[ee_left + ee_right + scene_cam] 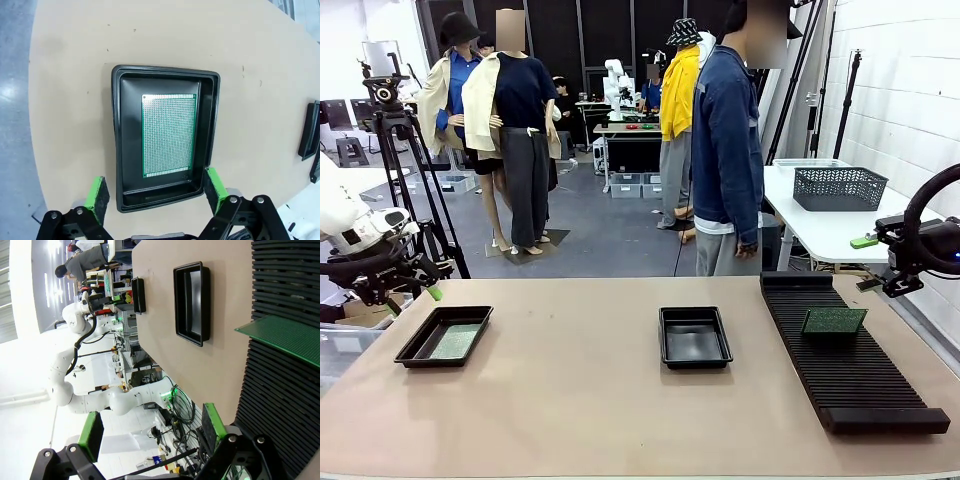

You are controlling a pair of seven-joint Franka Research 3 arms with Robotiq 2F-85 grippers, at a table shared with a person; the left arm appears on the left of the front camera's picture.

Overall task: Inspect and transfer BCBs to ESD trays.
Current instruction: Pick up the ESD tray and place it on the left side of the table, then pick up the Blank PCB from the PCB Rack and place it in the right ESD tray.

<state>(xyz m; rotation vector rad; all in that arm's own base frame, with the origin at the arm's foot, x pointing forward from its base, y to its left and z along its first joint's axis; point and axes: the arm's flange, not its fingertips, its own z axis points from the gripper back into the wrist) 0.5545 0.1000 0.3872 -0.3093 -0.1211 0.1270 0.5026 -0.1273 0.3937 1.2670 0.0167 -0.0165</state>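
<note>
Table (570, 400): tan top, with all the task items on it.
Rack (860, 380): long, black and ribbed, lying on the table's right side and running from the near edge toward the far edge.
Racked board (834, 321): a green BCB stood on edge in the rack's slots toward the far end, leaning slightly. The right wrist view showed it (285, 337) jutting out of the ribs.
Middle tray (695, 363): black ESD tray with a glossy inside, at the table's centre and well apart from the rack.
Left tray (412, 352): black ESD tray near the table's left edge.
Trayed board (168, 134): a green BCB lay flat inside the left tray (116, 150).
Left gripper (156, 192): fingers spread wide, poised above the left tray's end.
Right gripper (152, 430): fingers spread wide, held off the table's right side beyond the rack, at a height above the table top.
Person (725, 150): stood at the far side in a blue jacket.
Mesh basket (838, 187): sat on a white table behind.
</note>
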